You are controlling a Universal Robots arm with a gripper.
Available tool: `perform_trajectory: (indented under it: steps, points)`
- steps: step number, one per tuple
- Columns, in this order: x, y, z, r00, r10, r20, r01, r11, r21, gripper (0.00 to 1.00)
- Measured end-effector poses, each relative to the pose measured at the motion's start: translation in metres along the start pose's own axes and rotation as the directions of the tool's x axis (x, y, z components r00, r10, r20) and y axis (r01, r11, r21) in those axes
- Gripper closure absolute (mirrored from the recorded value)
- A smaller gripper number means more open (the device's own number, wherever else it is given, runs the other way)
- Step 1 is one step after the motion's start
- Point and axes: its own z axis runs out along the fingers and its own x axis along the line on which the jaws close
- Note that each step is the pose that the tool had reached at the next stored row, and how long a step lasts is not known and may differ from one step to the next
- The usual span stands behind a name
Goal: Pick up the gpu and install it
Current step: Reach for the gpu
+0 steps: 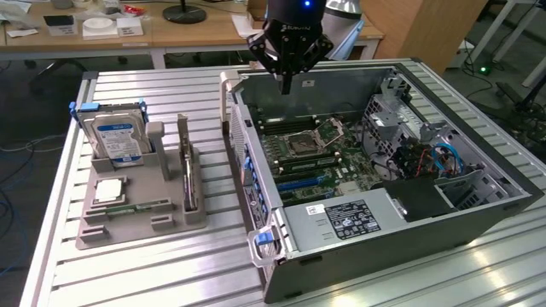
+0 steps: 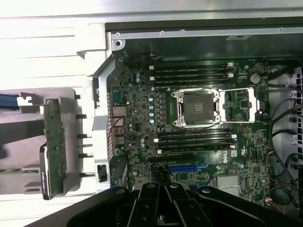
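Fingers (image 1: 287,82) pressed together, empty, over the case (image 1: 477,211); gpu (image 1: 188,182) seemingly upright in rack (image 1: 128,233), well apart.

Fig.: robotics lab. Opened PC tower (image 1: 410,238) on slatted alu. bench (image 1: 153,275); parts jig (image 1: 128,228) beside tower; cluttered wooden office desks (image 1: 171,35) behind tower.

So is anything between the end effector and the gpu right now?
The open computer case's pale side wall stands between the black end effector, above the motherboard, and the thin dark green circuit card upright in the grey holder. Nothing else.
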Motion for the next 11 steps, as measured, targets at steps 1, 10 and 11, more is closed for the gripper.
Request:
perform_trajectory:
  steps: [1,10,11]
  points:
    - [0.0007,-0.0001,0.0000,1.0000,0.000,0.0000,0.000,1.0000,-0.0001,0.89]
    - [0.0052,-0.0004,-0.0001,1.0000,0.000,0.0000,0.000,1.0000,0.0000,0.89]
    - [0.0057,-0.0004,-0.0001,1.0000,0.000,0.0000,0.000,1.0000,-0.0001,0.89]
